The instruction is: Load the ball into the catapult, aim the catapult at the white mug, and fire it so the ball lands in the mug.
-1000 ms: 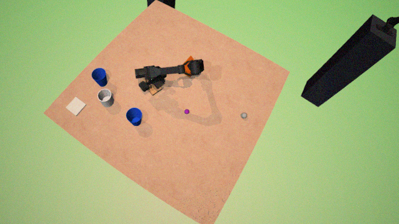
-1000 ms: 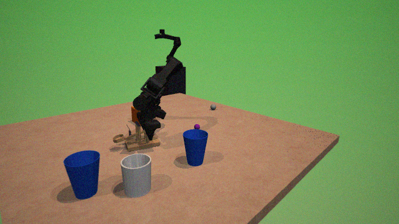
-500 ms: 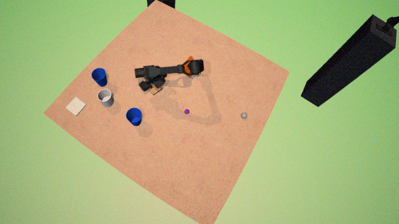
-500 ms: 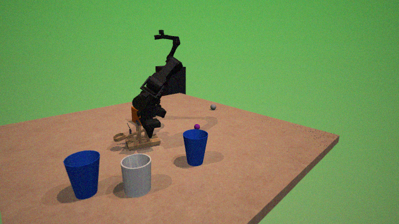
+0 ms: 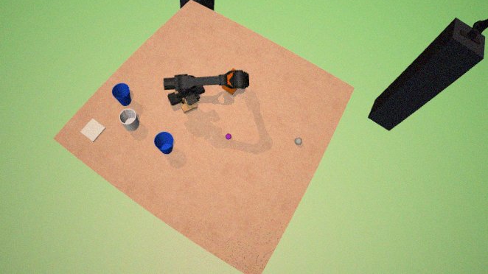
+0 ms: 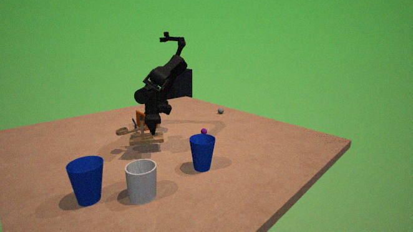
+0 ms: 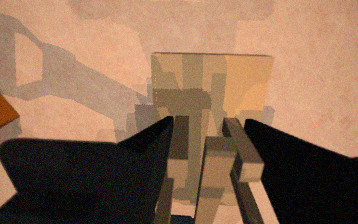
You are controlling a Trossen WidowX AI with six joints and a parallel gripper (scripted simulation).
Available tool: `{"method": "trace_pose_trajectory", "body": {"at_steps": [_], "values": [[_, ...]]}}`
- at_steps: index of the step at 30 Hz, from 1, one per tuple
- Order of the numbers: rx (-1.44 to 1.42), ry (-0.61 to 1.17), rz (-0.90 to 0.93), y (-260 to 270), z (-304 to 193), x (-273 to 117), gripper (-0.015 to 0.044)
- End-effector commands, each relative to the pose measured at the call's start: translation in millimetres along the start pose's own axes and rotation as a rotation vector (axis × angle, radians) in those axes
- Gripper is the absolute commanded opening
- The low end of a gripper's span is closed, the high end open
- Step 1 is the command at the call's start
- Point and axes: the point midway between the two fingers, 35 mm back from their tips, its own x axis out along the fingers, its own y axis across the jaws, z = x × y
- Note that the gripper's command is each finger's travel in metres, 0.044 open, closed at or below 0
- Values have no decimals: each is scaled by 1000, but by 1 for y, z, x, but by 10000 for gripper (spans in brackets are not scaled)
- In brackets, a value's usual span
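The wooden catapult (image 5: 189,107) (image 6: 135,141) (image 7: 247,90) is lifted slightly above the table, its shadow apart below its base. Its round cup (image 6: 121,131) juts to the left in the exterior view and looks empty. My gripper (image 6: 153,132) (image 7: 208,124) points down and is shut on the catapult's uprights, one finger on each side. A small purple ball (image 5: 228,136) (image 6: 204,131) and a grey ball (image 5: 298,141) (image 6: 221,111) lie on the table, away from the gripper. The white mug (image 5: 130,123) (image 6: 141,187) stands upright; no ball shows in it.
One blue cup (image 5: 122,93) (image 6: 85,182) stands close beside the mug; another blue cup (image 5: 164,143) (image 6: 202,154) stands on its other side. A flat white square (image 5: 93,130) lies near the table corner. An orange piece (image 5: 231,90) (image 6: 140,119) is by the arm's base.
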Motion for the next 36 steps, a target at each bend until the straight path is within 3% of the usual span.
{"method": "trace_pose_trajectory", "body": {"at_steps": [1,16,36], "values": [[135,8,-10,-2,0,-5,0],[650,2,-11,-19,-2,-3,0],[673,2,-11,-26,-5,14,0]]}}
